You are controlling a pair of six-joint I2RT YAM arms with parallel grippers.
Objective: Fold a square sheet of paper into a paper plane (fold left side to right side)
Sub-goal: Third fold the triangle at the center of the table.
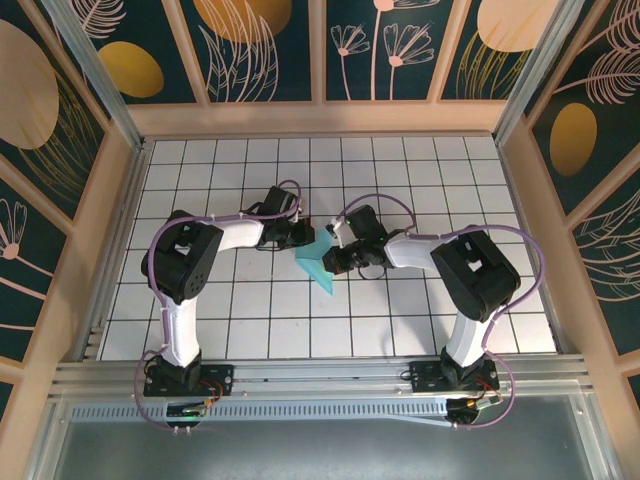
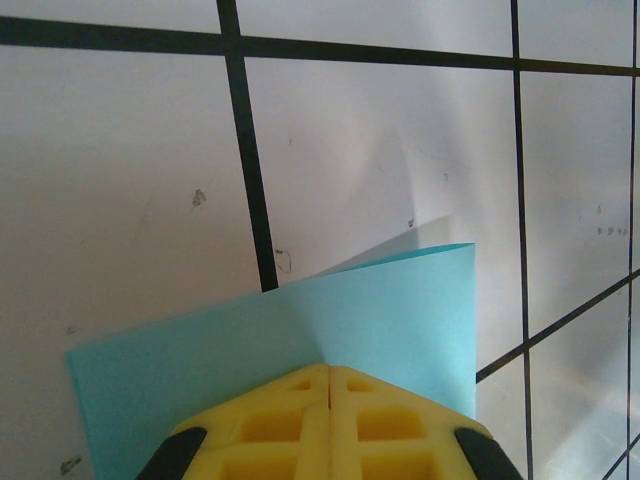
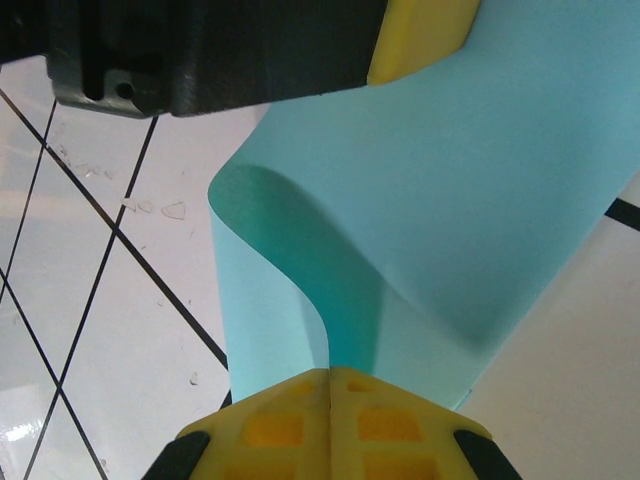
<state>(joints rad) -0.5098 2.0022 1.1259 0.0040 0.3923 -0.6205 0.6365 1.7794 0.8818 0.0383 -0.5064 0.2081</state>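
The square sheet of paper, light blue, is lifted and bent over the middle of the table between both grippers. My left gripper is shut on its far left part. In the left wrist view the yellow fingertips meet on the sheet, which spreads out ahead of them. My right gripper is shut on the near right part. In the right wrist view the sheet curls into an S before the closed gripper, with the left gripper's yellow finger at its top edge. A paper plane is out of view.
The white grid table is walled by wooden frames with patterned panels on three sides. A metal rail carrying both arm bases runs along the near edge.
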